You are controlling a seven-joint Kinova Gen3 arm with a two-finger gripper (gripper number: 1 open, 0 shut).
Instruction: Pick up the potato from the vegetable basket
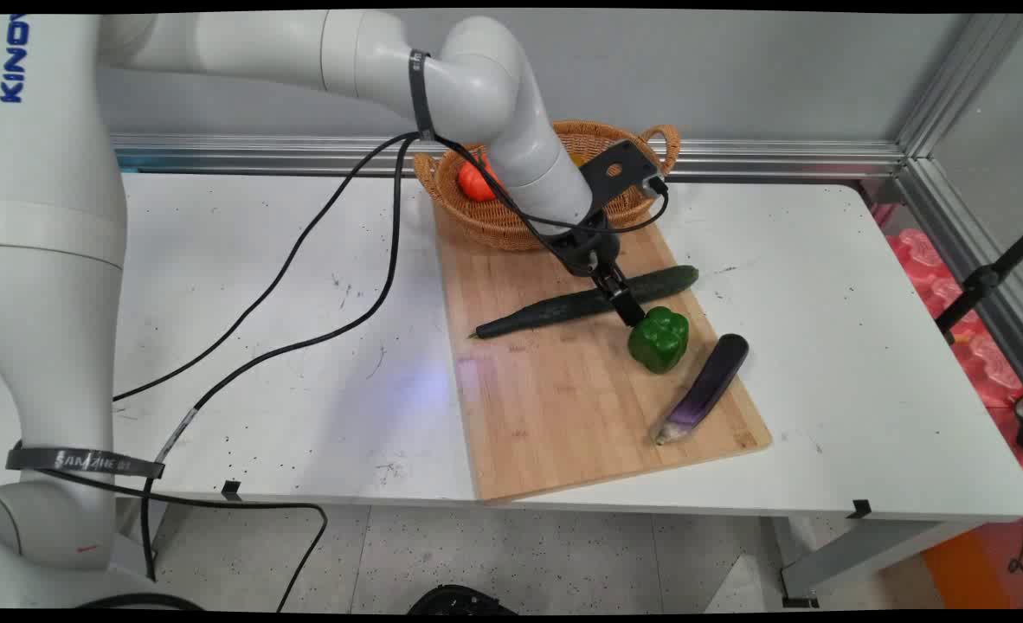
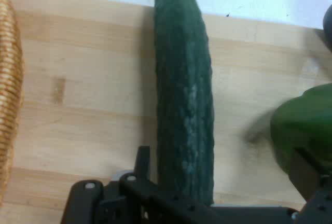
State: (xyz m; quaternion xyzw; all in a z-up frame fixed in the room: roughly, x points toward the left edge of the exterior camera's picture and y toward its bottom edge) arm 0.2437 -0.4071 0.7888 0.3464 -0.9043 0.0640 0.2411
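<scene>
The arm reaches in from the upper left of the main view and tips its pincer [image 1: 622, 298] down onto the middle of a wooden cutting board [image 1: 563, 407] that lies on the white tabletop [image 1: 866, 363]. The pincer is spread wide, one finger on either side of a long dark green cucumber [image 1: 555, 308]. In the hand view the cucumber [image 2: 184, 110] runs straight up the centre of the frame between the fingers, with bare board showing on both sides of it, so the fingers stand apart from it rather than gripping. One fingertip [image 1: 631, 313] sits right at the upper edge of a green bell pepper [image 1: 659, 339], which lies just below and right of the cucumber; I cannot tell whether it actually touches. In the hand view the pepper [image 2: 306, 130] bulges in at the right edge.

Further toward the lower right of the board lies a purple eggplant [image 1: 706, 387], slanted, apart from the pepper. At the top end of the board sits a woven basket [image 1: 477, 221], partly behind the arm, with something orange-red [image 1: 474, 182] inside it. Black cables [image 1: 304, 260] droop from the arm across the left half of the tabletop.
</scene>
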